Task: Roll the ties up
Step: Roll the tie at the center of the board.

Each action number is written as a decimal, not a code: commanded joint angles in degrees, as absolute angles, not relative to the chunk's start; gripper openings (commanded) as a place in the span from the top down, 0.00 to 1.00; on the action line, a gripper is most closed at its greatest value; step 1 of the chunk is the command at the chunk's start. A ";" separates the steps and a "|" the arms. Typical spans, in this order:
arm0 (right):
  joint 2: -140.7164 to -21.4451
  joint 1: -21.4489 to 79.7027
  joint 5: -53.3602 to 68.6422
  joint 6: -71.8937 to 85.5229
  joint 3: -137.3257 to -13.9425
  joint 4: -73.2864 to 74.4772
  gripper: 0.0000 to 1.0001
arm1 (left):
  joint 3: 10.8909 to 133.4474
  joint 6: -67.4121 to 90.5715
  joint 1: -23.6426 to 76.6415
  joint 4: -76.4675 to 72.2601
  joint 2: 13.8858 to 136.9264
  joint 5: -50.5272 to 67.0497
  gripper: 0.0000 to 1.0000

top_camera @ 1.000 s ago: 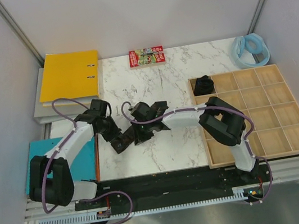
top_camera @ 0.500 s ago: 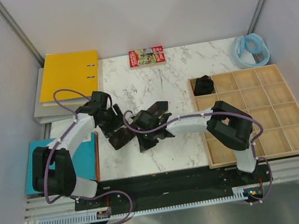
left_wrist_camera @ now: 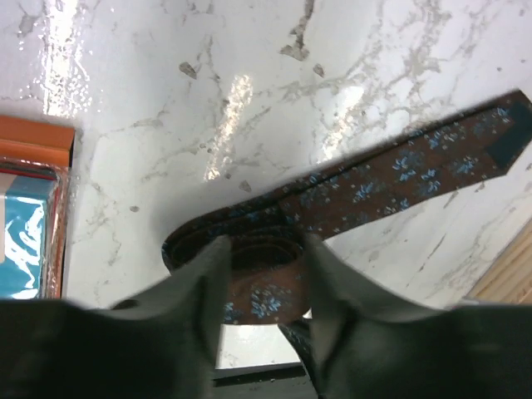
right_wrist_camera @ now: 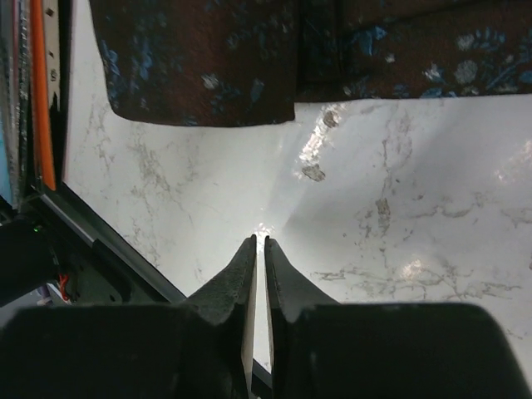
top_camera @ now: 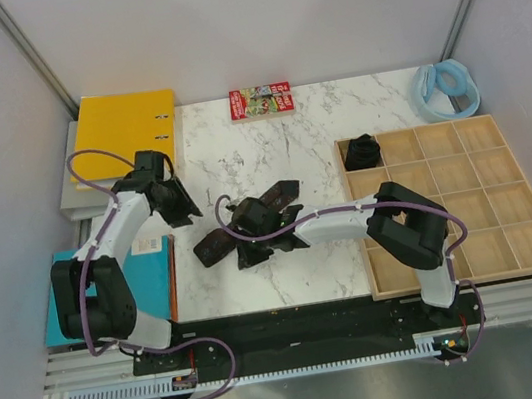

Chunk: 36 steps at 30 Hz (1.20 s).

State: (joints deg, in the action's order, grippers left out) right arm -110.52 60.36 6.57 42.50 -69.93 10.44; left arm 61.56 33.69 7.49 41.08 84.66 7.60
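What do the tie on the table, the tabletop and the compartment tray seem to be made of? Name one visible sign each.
Tie: soft woven fabric, matte, dark brown with small blue flowers; it folds limply.
Tabletop: marble or marble-look laminate, glossy; grey veins, bright reflections.
Tray: pale wood, likely unvarnished; thin light-brown dividers.

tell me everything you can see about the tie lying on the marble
The tie is dark brown, woven-looking fabric dotted with small blue floral motifs. It is only partly rolled: one end is folded back into a loose, flat loop, and the rest runs out as a straight, widening strip. It lies flat on the marble table, left of the wooden tray. The right gripper, shut, sits just off its edge, and nothing grips it.
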 commanded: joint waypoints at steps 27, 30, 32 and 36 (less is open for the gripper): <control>-122.34 59.77 4.66 34.72 -71.46 -8.70 0.88 | 56.95 27.25 7.91 37.53 98.00 16.35 0.78; -121.64 59.77 5.97 34.54 -70.67 -8.88 0.87 | 57.48 27.16 7.91 37.88 97.91 15.39 0.77; -119.37 59.77 6.67 34.98 -68.56 -9.75 0.87 | 58.62 27.07 7.47 38.75 98.00 14.42 0.73; -113.74 59.77 7.55 34.28 -65.05 -9.06 0.87 | 61.07 26.63 6.15 40.42 97.13 13.01 0.61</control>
